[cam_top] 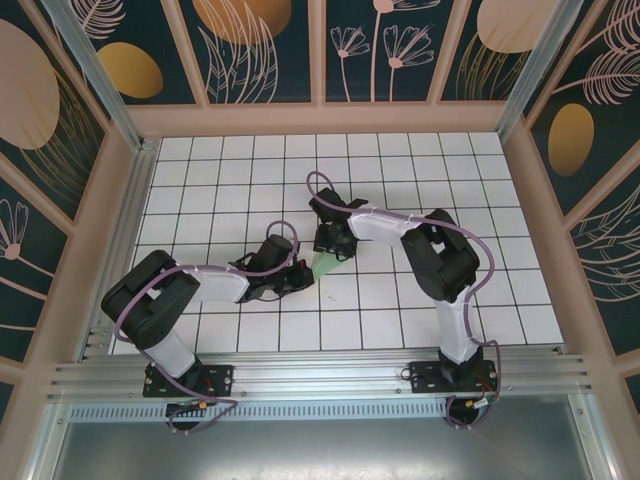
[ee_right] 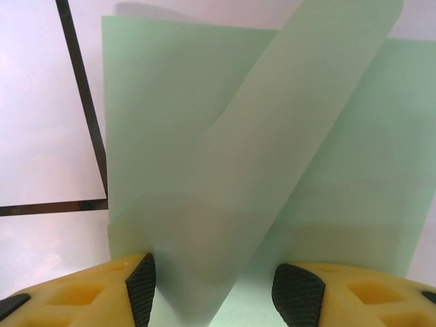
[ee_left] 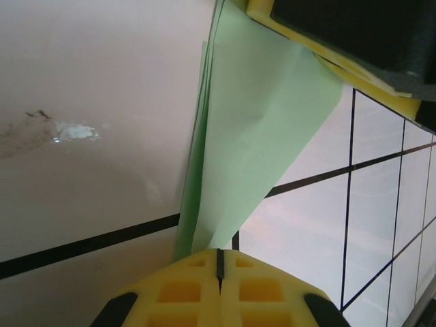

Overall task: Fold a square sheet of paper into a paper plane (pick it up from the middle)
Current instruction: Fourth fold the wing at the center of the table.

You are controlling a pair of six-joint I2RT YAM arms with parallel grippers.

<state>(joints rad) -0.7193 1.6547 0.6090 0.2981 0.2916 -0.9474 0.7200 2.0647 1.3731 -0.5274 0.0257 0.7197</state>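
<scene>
The sheet of paper [cam_top: 323, 266] is pale mint green and folded into a tapering, pointed shape, lying mid-table between the two arms. My left gripper [cam_top: 302, 277] is shut on its narrow end; in the left wrist view the yellow jaws [ee_left: 219, 264] meet on the paper [ee_left: 259, 136], which fans away from them. My right gripper [cam_top: 330, 250] stands open over the wide end, one of its yellow fingers [ee_left: 320, 51] resting at the paper's far edge. In the right wrist view a raised diagonal flap of the paper [ee_right: 204, 136] sits between the black pads [ee_right: 298, 294] of the right gripper [ee_right: 221, 293].
The white grid table [cam_top: 470, 170] stretches around both arms. Wooden frame walls [cam_top: 520, 200] close it in on three sides. An aluminium rail [cam_top: 320, 375] runs along the near edge where the arm bases are bolted.
</scene>
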